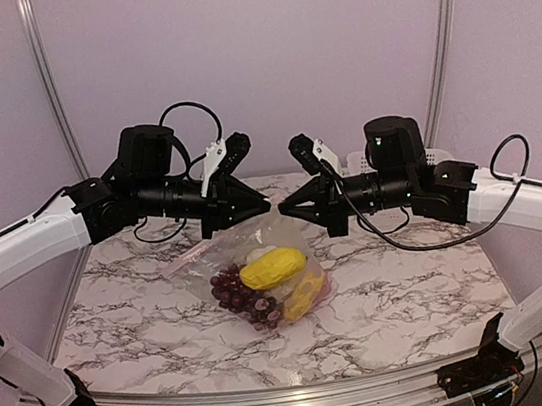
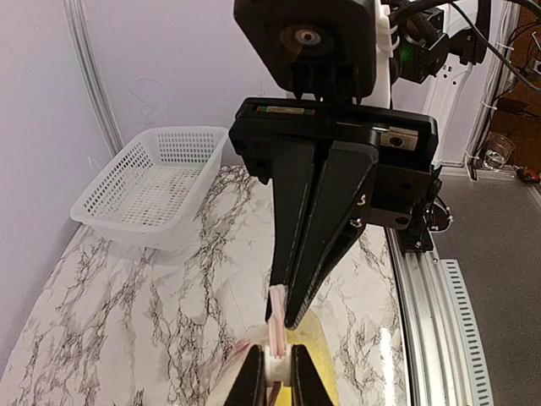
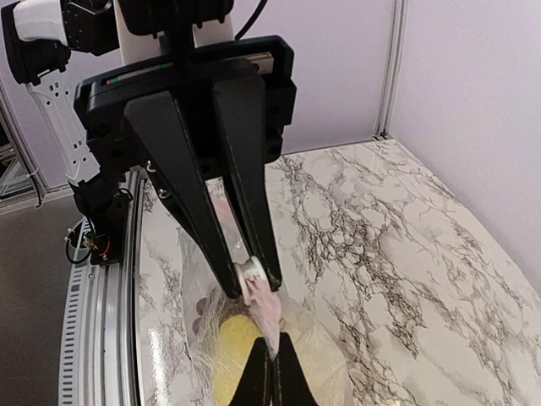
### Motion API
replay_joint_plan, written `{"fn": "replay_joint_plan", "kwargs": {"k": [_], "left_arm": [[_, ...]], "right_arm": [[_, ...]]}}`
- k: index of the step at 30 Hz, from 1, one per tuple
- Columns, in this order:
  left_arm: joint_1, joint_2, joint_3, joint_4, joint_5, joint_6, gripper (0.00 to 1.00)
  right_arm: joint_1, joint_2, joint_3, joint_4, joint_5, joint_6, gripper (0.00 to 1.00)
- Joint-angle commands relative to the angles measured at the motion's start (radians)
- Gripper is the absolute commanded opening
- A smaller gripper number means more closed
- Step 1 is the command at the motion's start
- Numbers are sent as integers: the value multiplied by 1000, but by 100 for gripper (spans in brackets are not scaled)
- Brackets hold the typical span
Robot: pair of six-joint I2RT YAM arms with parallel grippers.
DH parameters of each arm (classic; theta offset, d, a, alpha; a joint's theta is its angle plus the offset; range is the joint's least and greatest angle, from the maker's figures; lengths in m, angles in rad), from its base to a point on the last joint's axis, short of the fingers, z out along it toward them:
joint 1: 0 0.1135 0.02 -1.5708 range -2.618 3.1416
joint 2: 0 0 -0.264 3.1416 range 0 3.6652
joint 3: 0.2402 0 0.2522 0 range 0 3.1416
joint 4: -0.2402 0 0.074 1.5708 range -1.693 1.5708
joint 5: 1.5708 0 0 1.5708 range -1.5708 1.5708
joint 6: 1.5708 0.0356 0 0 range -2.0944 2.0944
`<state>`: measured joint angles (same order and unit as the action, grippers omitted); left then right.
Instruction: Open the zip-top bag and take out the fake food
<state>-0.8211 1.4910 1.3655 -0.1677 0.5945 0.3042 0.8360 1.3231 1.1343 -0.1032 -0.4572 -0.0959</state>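
Fingers first: left fingers (image 1: 263,204) and right fingers (image 1: 287,211) are both closed narrow, each pinching the top edge of the bag (image 1: 257,247). The tips point at each other, just beside one another, over the middle of the table (image 1: 424,282).

Left wrist view: right fingers (image 2: 287,309) clamped on the pink-white zip strip (image 2: 276,328); left fingers (image 2: 277,385) grip the same strip, tip to tip with them. Right wrist view shows the same hold from the other side. Whether the zip is parted: cannot tell.

Bag clear and crinkled, top drawn up to the fingers, lower part hanging above the table. Food (image 1: 273,266) all inside: a yellow piece uppermost, purple grapes (image 1: 235,291) to its left, a second yellow piece (image 1: 305,297) nearer the arm bases.

White basket (image 1: 356,163) at far right behind the right arm, well apart from the bag.
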Motion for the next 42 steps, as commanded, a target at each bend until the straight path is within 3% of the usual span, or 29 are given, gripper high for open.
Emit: {"fn": "replay_joint_plan", "kwargs": {"k": [1, 10, 23, 38, 42], "left_arm": [[46, -54, -43, -152, -66, 25, 2], [58, -74, -60, -164, -86, 27, 2], [179, -151, -121, -165, -96, 3, 2], [299, -299, -260, -202, -135, 8, 2], [303, -317, -265, -221, -134, 9, 3]], "right_arm": [[-45, -88, -4, 40, 57, 24, 0], [-60, -128, -43, 42, 95, 34, 0], [-103, -224, -144, 126, 250, 91, 0], [-248, -263, -191, 198, 201, 154, 0], [-249, -221, -175, 216, 115, 151, 0]]}}
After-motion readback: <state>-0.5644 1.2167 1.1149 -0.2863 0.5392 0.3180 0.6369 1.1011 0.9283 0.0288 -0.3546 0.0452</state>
